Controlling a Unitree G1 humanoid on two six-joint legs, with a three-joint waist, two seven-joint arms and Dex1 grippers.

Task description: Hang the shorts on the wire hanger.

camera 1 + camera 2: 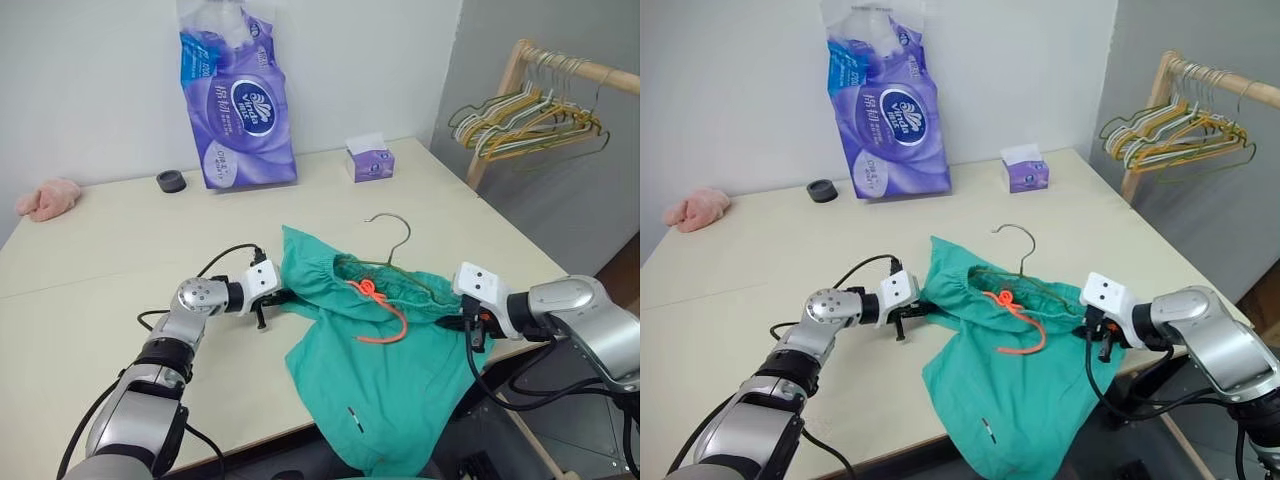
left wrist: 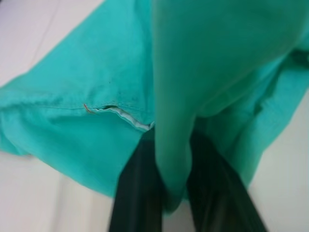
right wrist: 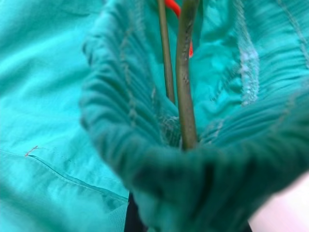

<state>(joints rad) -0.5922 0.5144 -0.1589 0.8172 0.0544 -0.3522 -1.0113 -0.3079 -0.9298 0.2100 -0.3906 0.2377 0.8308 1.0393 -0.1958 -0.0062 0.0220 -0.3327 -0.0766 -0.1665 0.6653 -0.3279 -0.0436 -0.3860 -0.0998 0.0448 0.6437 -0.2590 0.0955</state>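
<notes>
The teal-green shorts (image 1: 380, 380) lie on the table (image 1: 120, 250), their lower part drooping over the front edge. An orange drawstring (image 1: 378, 312) lies across them. The wire hanger (image 1: 392, 232) has its hook sticking out behind the waistband, and its wire (image 3: 186, 96) runs inside the gathered band. My left gripper (image 1: 268, 308) is at the shorts' left edge. It is open, with a fold of fabric (image 2: 174, 145) hanging between its black fingers (image 2: 137, 193). My right gripper (image 1: 472, 325) is shut on the right end of the waistband, where the wire ends.
At the back of the table stand a tall purple tissue pack (image 1: 235, 100), a small tissue box (image 1: 369, 160) and a black ring (image 1: 171, 181). A pink cloth (image 1: 48, 198) lies at the far left. A wooden rack with bunched hangers (image 1: 530, 115) stands off the table's right.
</notes>
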